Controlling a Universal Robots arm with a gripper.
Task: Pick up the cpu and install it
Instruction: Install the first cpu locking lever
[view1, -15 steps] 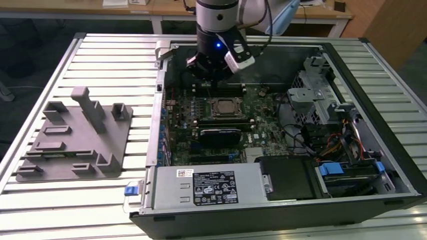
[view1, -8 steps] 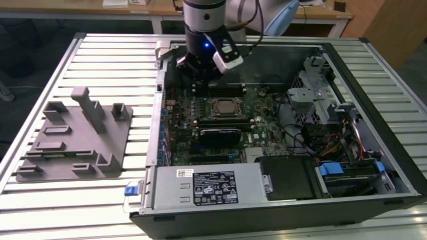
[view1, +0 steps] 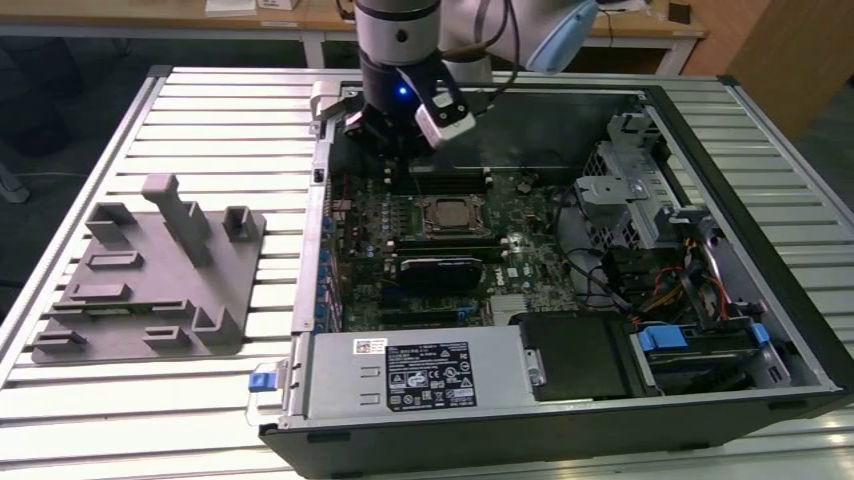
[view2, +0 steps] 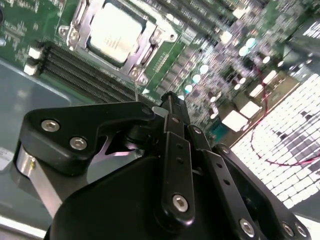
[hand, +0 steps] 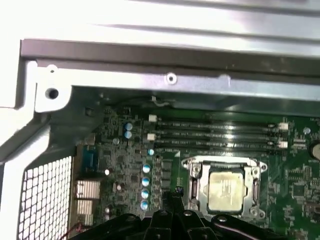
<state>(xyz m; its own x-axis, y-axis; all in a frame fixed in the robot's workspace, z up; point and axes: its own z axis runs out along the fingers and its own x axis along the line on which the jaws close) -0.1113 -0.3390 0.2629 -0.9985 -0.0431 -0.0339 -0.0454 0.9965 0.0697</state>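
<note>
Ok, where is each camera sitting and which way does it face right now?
Exterior view: off the arm, looking down on the open black computer case on the slatted metal table; the robot arm hangs over it.
First wrist view: on the arm, facing down at the green motherboard; the black gripper shows.
Second wrist view: on the arm, looking past the gripper's links at the board.
Shared: both wrist views show the shiny silver square cpu in its metal-framed socket.
</note>
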